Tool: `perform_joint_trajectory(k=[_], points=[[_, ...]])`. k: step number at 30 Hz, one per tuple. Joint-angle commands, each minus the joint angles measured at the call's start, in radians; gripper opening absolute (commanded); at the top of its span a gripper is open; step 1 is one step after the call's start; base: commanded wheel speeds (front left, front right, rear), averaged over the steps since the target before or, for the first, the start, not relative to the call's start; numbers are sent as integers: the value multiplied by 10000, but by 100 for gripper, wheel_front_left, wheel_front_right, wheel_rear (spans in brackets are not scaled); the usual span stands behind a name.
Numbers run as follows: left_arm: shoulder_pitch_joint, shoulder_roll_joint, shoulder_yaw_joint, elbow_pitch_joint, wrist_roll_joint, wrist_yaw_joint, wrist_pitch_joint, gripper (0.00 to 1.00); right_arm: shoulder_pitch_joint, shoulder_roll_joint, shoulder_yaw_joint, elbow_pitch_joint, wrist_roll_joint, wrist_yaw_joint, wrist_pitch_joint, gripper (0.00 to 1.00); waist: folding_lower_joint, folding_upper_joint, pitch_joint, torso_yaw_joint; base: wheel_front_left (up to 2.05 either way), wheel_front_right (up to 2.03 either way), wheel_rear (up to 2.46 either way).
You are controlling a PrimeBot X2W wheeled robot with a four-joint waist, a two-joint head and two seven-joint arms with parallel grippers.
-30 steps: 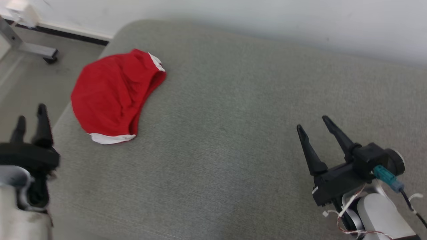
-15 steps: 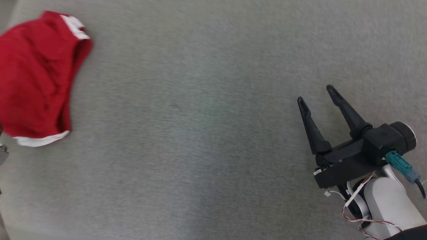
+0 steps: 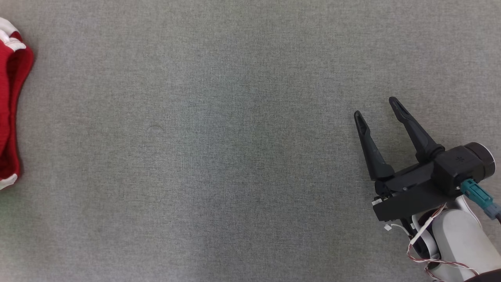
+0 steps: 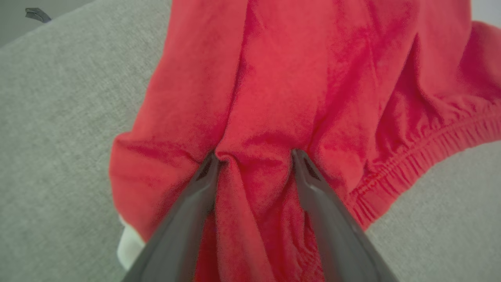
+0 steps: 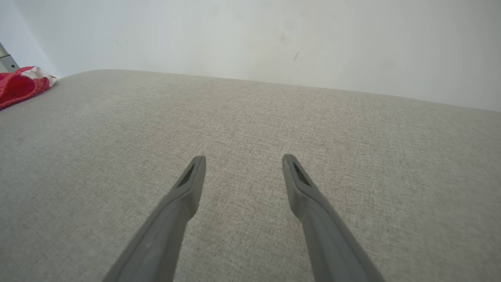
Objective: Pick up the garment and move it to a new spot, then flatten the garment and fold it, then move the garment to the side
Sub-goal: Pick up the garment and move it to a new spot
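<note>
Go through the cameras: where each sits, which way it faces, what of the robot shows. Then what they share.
Head view: on the head, looking down at the grey cushion; right gripper and pale forearm show.
Left wrist view: along the left gripper, tips pressed into the red garment.
Right wrist view: low over the cushion, facing the white wall; open fingers show.
Shared: red garment and cushion in all three.

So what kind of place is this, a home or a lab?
Probably a plain test room: a broad grey cloth-covered surface, perhaps a mattress or padded table, a bare white wall behind it, and a red garment lying on it.
</note>
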Motion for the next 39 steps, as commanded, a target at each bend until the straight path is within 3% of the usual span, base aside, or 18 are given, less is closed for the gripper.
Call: perform_joint_trajectory(k=[1,4,11,20,26,30,39], points=[[420,-411,-153,180,-61,60,368,0,94,-27,-31,-73,45,-22,6,100,1,0,-37,-47,0,0,0],[565,-518,-76,-124,-244,134,441,0,178,-33,-108,-76,71,-22,55,100,1,0,-154,-29,0,0,0],[677,-55,37,-1111,-250,-157,317,0,362,260,-112,146,160,-22,-190,100,1,0,-739,143,0,0,0],[-126,891,-250,-2032,-117,-1191,145,0,239,790,206,1094,477,-22,-830,100,1,0,-1951,297,0,0,0],[-825,1157,-902,-2638,145,-1630,227,0,323,1087,298,1732,730,-22,-1173,100,1,0,-2880,131,0,0,0],[-1365,988,-1473,-3272,238,-1832,405,0,492,1298,360,2135,851,-22,-1375,100,1,0,-3600,-231,0,0,0],[-1442,-312,-2881,-5352,-142,-1908,1179,0,955,1564,262,2599,989,-23,-1529,100,1,0,-4755,-1661,0,0,0]])
